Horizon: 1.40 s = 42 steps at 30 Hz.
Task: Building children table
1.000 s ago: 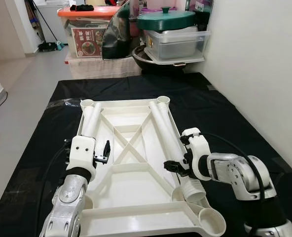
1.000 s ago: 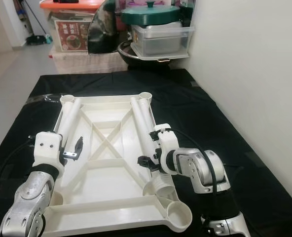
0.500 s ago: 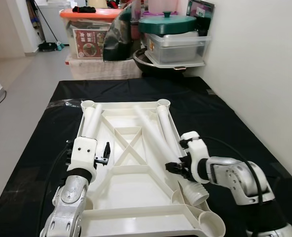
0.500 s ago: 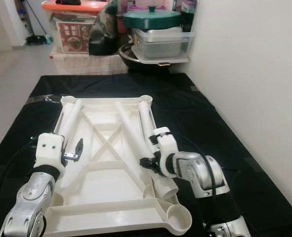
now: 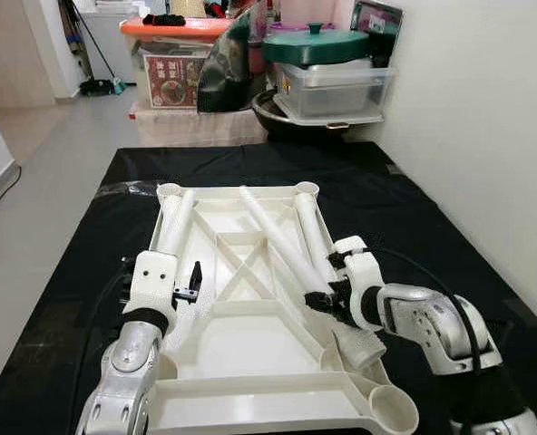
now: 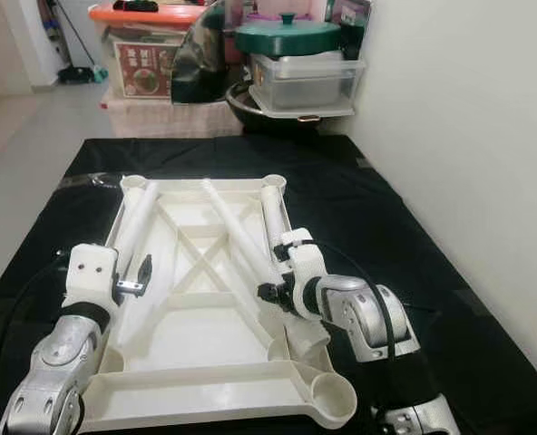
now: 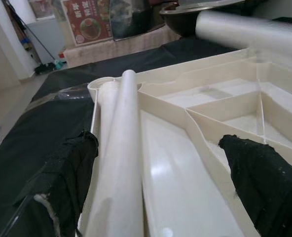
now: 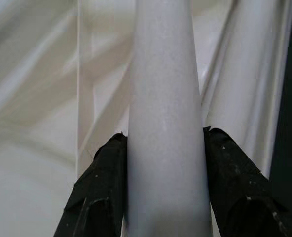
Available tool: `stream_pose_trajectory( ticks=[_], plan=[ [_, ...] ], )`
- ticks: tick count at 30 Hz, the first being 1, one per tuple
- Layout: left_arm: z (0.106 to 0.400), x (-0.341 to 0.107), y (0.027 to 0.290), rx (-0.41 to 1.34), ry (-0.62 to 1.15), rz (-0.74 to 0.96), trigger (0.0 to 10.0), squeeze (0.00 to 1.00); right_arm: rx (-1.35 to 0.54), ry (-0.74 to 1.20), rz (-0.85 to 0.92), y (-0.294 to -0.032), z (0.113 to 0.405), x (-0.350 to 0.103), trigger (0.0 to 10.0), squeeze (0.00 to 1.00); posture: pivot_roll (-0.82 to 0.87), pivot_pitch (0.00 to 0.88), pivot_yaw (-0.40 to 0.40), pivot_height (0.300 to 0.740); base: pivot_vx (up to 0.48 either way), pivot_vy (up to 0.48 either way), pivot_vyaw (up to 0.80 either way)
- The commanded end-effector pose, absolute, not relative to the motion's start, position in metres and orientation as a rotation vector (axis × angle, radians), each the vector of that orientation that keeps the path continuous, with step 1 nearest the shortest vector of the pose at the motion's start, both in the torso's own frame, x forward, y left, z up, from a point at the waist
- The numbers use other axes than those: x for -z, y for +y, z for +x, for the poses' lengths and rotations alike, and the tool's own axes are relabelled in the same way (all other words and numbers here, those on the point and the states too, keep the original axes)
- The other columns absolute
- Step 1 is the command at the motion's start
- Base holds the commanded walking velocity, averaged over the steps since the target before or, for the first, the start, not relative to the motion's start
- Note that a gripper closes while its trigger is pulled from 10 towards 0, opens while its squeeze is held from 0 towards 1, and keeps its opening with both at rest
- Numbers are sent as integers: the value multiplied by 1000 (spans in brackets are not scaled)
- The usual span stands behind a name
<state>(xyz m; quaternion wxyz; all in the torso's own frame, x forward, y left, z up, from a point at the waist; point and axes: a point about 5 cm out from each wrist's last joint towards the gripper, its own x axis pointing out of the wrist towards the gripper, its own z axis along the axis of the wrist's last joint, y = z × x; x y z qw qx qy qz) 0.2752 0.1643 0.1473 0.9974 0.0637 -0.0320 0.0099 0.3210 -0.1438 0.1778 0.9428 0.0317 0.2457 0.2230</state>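
Note:
The white plastic tabletop (image 5: 250, 391) lies upside down on a black mat. My right gripper (image 5: 327, 297) is shut on a white table leg (image 5: 273, 237) near its threaded end; the leg slants across the tabletop, far end toward the back middle. In the right wrist view the leg (image 8: 165, 108) sits tight between both fingers (image 8: 99, 192). Another leg (image 5: 312, 231) lies along the tabletop's right side. My left gripper (image 5: 194, 283) hovers open over the left side, near a leg (image 7: 119, 148) lying there.
The black mat (image 5: 96, 263) covers a table under the tabletop. Storage boxes (image 5: 173, 63), a clear tub with a green-lidded pot (image 5: 327, 45) and a dark pan stand at the back. A white wall (image 5: 486, 136) runs along the right. Bare floor (image 5: 42, 154) lies to the left.
The leg in my right gripper has swung its far end leftward, from along the right side to a diagonal across the tabletop. The left arm holds still.

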Motion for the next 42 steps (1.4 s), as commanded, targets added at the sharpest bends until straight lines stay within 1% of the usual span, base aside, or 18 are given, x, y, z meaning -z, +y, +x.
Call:
stream_pose_trajectory(
  ticks=[1, 3, 5, 6, 8, 9, 10, 12, 15, 16, 18, 23, 27, 33, 34, 36, 39, 42],
  plan=[
    [276, -152, 162, 12, -91, 73, 10000, 0, -435, 352, 181, -145, 330, -207, 0, 0, -8, 0, -22, 740, 0, 0, 0],
    [276, -153, 162, 18, -96, 66, 10000, 0, -434, 342, 209, -144, 331, -210, 0, 0, -8, 0, -22, 740, 0, 0, 0],
    [277, -162, 157, 88, -140, 33, 10000, 0, -443, 277, 259, -135, 336, -222, 0, 0, -4, 0, -18, 740, 0, 0, 0],
    [277, -162, 157, 88, -140, 33, 10000, 0, -443, 277, 259, -135, 336, -222, 0, 0, -4, 0, -18, 740, 0, 0, 0],
    [278, -170, 153, 145, -178, 14, 10000, 0, -464, 238, 288, -125, 338, -228, 0, 0, -4, 0, -18, 740, 0, 0, 0],
    [279, -175, 150, 194, -191, -25, 10000, 0, -478, 220, 319, -118, 338, -230, 0, 0, 1, 0, -15, 740, 0, 0, 0],
    [277, -182, 143, 304, -210, -125, 10000, 0, -489, 197, 380, -105, 340, -233, 0, 0, 1, 0, -11, 740, 0, 0, 0],
    [277, -182, 143, 304, -210, -125, 10000, 0, -489, 197, 380, -105, 340, -233, 0, 0, 1, 0, -11, 740, 0, 0, 0],
    [273, -190, 133, 451, -209, -256, 10000, 0, -490, 171, 425, -87, 341, -236, 0, 0, 3, 0, -5, 740, 0, 0, 0],
    [273, -190, 133, 451, -209, -256, 10000, 0, -490, 171, 425, -87, 341, -236, 0, 0, 3, 0, -5, 740, 0, 0, 0],
    [271, -193, 129, 538, -200, -299, 10000, 0, -486, 133, 427, -74, 341, -238, 0, 0, 10, 0, 2, 740, 0, 0, 0],
    [267, -195, 126, 600, -188, -379, 10000, 0, -468, 120, 442, -74, 342, -237, 0, 0, 19, 0, 1, 740, 0, 0, 0],
    [262, -190, 120, 678, -144, -457, 10000, 0, -462, 96, 478, -74, 342, -239, 0, 0, 17, 0, 5, 740, 0, 0, 0],
    [258, -182, 113, 767, -52, -529, 10000, 0, -492, 48, 505, -64, 339, -246, 0, 0, 18, 0, 15, 740, 0, 0, 0],
    [256, -181, 110, 812, -29, -526, 10000, 0, -513, 32, 510, -58, 337, -248, 0, 0, 18, 0, 19, 740, 0, 0, 0],
    [256, -181, 110, 812, -29, -526, 10000, 0, -513, 32, 510, -58, 337, -248, 0, 0, 18, 0, 19, 740, 0, 0, 0],
    [257, -176, 109, 846, 10, -526, 10000, 0, -571, 4, 511, -46, 332, -253, 0, 0, 19, 0, 20, 740, 0, 0, 0],
    [258, -175, 109, 853, 22, -521, 10000, 0, -594, -4, 511, -41, 329, -254, 0, 0, 17, 0, 19, 740, 0, 0, 0]
  ],
)
